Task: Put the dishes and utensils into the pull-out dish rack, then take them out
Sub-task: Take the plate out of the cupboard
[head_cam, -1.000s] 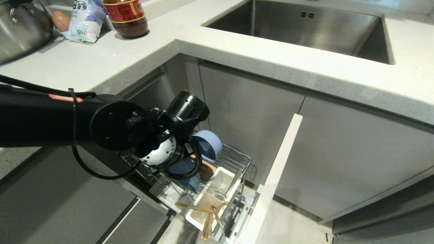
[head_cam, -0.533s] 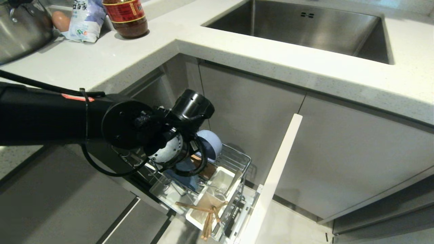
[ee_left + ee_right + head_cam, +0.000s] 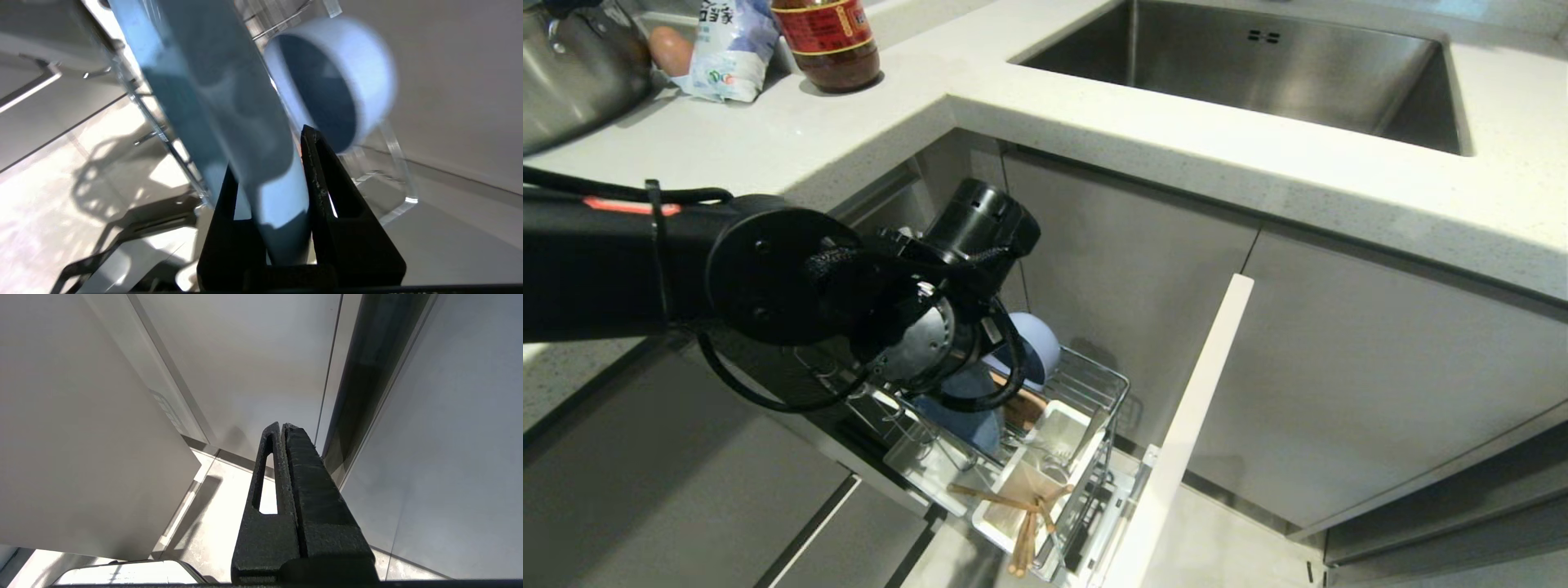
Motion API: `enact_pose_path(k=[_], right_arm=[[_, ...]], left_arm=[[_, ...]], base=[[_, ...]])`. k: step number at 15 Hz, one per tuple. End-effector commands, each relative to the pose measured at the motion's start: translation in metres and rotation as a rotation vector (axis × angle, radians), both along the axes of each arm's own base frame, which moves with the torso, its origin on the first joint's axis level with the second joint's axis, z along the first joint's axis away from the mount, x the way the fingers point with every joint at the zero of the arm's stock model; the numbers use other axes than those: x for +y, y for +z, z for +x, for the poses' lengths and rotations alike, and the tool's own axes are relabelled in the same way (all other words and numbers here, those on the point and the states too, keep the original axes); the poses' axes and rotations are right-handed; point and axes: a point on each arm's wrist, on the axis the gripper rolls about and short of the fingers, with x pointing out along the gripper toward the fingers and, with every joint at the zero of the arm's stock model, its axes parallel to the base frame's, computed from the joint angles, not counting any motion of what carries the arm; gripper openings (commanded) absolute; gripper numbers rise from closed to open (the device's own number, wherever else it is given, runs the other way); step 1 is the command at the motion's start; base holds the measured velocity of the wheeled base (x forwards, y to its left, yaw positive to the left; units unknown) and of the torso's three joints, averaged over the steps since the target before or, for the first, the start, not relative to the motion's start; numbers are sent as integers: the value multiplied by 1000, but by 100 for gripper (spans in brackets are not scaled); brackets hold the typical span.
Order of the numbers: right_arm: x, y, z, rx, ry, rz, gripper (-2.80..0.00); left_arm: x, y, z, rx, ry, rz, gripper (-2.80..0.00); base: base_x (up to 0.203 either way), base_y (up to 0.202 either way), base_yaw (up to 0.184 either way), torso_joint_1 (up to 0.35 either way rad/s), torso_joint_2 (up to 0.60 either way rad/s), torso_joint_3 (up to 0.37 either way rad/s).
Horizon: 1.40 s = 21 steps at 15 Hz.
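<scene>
The pull-out dish rack (image 3: 1104, 384) stands open below the counter. In it the pale blue plate (image 3: 229, 102) stands on edge, and my left gripper (image 3: 269, 152) is shut on its rim. The pale blue bowl (image 3: 339, 77) lies on its side just behind the plate, also seen as the bowl (image 3: 1036, 347) in the head view. There my left arm (image 3: 784, 286) hides the jaws, and only the plate's lower part (image 3: 960, 425) shows. The wooden chopsticks (image 3: 1023, 527) lean out of the white utensil cup (image 3: 1013, 523). My right gripper (image 3: 282, 426) is shut and empty, parked low beside a cabinet.
The rack's narrow pale cabinet front (image 3: 1188, 425) juts out at the right of the rack. Above are the white counter (image 3: 1094, 122) and steel sink (image 3: 1241, 65). A sauce bottle (image 3: 825, 41), a bag (image 3: 727, 49), an egg (image 3: 670, 49) and a steel pot (image 3: 572, 73) stand at the back left.
My left arm's wrist has risen and drawn a little to the left over the rack. The bowl, chopsticks and rack stay where they were.
</scene>
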Motion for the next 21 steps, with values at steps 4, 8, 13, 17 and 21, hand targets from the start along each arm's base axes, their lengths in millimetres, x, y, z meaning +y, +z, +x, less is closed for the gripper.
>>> enact_pose_path(k=[4,8,13,17,21], right_arm=[[0,0,0,-5,0,0,-280],[0,0,0,-5,0,0,-280],[0,0,0,-5,0,0,-280],[0,0,0,-5,0,0,-280],[0,0,0,-5,0,0,-280]], left_arm=[[17,51,-40,-116,-43,-109,-280],[33,91,-79,-217,-82,-183,-280],[72,142,-133,-365,-182,-294,-280],[132,182,-175,-535,-224,-357,-280],[178,209,-196,-701,-133,-299,-280]], base=[[0,0,0,0,0,0],[0,0,0,0,0,0],[0,0,0,0,0,0],[0,0,0,0,0,0],[0,0,0,0,0,0]])
